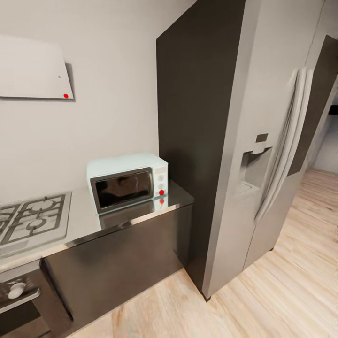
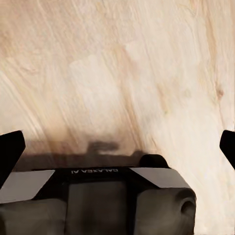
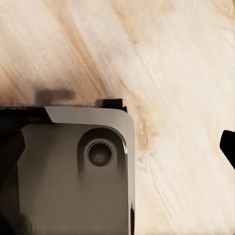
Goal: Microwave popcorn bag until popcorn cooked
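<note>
The pale mint-blue microwave [image 1: 126, 180] stands with its door closed at the right end of the grey countertop [image 1: 82, 225], against the wall. The popcorn bag is out of view. In the left wrist view my left gripper [image 2: 119, 152] hangs over the wood floor, its dark fingertips [image 2: 10, 154] wide apart at the picture's edges, nothing between them. My right gripper [image 3: 117, 154] also points down at the floor beside the robot's grey base; one dark fingertip [image 3: 228, 147] shows at the edge, spread wide.
A gas hob [image 1: 33, 218] lies left of the microwave, with a white slanted hood [image 1: 33, 68] above and a built-in oven [image 1: 19, 295] below. A tall dark panel [image 1: 197, 117] and a grey fridge [image 1: 263, 141] stand right of the counter. Light wood floor [image 1: 281, 291] stretches in front.
</note>
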Controlling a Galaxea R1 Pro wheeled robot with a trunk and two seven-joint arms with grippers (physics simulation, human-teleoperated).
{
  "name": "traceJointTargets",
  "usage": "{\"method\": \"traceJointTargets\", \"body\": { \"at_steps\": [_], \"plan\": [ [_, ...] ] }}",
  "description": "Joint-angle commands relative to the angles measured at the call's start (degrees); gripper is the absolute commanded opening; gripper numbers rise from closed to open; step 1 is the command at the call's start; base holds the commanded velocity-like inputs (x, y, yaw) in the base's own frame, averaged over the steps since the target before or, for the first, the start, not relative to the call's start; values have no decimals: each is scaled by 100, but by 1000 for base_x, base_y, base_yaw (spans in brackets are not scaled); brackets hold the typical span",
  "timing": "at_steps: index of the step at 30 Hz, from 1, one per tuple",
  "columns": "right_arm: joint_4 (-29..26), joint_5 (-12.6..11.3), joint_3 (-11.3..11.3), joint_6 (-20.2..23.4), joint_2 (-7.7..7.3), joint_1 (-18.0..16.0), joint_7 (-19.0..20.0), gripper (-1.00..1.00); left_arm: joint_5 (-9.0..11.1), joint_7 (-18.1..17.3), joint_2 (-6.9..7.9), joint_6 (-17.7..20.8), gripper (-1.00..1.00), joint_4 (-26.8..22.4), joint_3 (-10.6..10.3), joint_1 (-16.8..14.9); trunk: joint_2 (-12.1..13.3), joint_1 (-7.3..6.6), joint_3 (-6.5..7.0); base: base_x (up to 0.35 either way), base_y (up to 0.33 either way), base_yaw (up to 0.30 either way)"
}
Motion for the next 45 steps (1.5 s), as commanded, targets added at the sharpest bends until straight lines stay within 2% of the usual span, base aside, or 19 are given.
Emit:
{"method": "traceJointTargets", "body": {
  "at_steps": [1, 2, 4, 7, 8, 19, 20, 24, 27, 32, 45],
  "plan": [
    [19, 57, -49, -37, -4, -8, 12, 100, 67, 12, 2, 18, 100, 0, -28, 146, -6, -3, -6, -332, 0, 0],
    [19, 57, -49, -42, -4, -8, 12, 100, 65, 142, 12, -4, 100, 2, -29, 484, -6, -3, -6, -181, 0, 0],
    [19, 57, -49, -47, -4, -8, 12, 100, 60, 290, 34, -49, 100, 2, -33, 763, -6, -3, -6, -95, 0, 0],
    [19, 57, -49, -58, -4, -8, 5, 100, 51, 456, 61, -437, 100, 2, -40, 1199, -6, -3, -6, -22, 0, 0],
    [19, 57, -49, -56, -4, -8, 5, 100, 51, 462, 58, -495, 100, 2, -43, 1233, -6, -3, -6, -5, 0, 0],
    [19, 57, -51, -49, -4, -8, 4, 100, -9, 472, 12, -601, 100, 2, -53, 1298, -6, -3, -6, 0, 0, 0],
    [20, 57, -50, -47, -4, -8, 4, 100, -88, 472, 10, -604, 100, 2, -55, 1303, -6, -3, -6, 0, 0, 0],
    [26, 48, -53, -45, -4, -8, 4, 100, -839, 473, -2, -622, 100, 5, -55, 1310, -6, -3, -6, 0, 0, 0],
    [27, 42, -51, -55, -5, 54, 3, 100, -1033, 479, -7, -712, 100, 9, -50, 1324, -6, -3, -6, 0, 0, 0],
    [26, 40, -49, -46, -22, 93, 4, 100, -1095, 481, -42, -926, 100, 9, -48, 1374, -6, -3, -6, 0, 0, 0],
    [27, 56, -49, -35, -4, 141, 4, 100, -1110, 477, -65, -962, 100, 2, -47, 1381, -6, -3, -9, 0, 0, 10]
  ]
}}
